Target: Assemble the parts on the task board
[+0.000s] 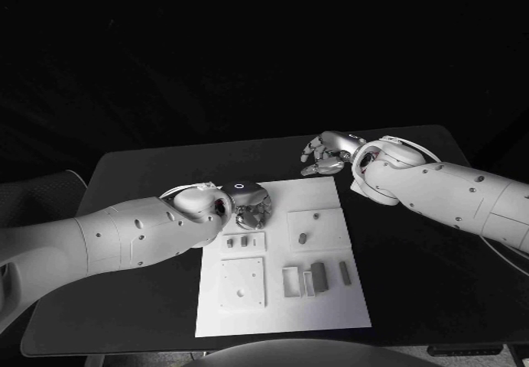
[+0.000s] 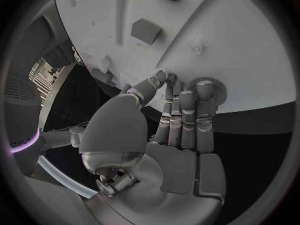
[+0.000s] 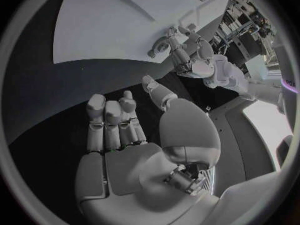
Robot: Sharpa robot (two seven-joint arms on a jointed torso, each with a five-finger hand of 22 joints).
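Observation:
The white task board (image 1: pixel 281 306) lies mid-table. Small grey parts lie on it: two short pieces (image 1: pixel 237 242) on a small plate, and longer blocks (image 1: pixel 319 277) beside white frames (image 1: pixel 291 280) near the front. My left hand (image 1: pixel 249 206) is over the board's far left area. Its fingers (image 2: pixel 181 110) lie close together, their tips down at a round grey part (image 2: pixel 212 87); whether they grip it is unclear. Grey blocks (image 2: pixel 145 31) stand further along the board. My right hand (image 1: pixel 329 153) hovers off the board's far right corner, fingers (image 3: pixel 112 120) loosely extended and holding nothing.
A square plate (image 1: pixel 316 228) with two small pegs sits on the board's right half, and a larger holed plate (image 1: pixel 242 281) at front left. Black tabletop (image 1: pixel 430 290) surrounds the board. My right forearm (image 1: pixel 441 191) stretches over the table's right side.

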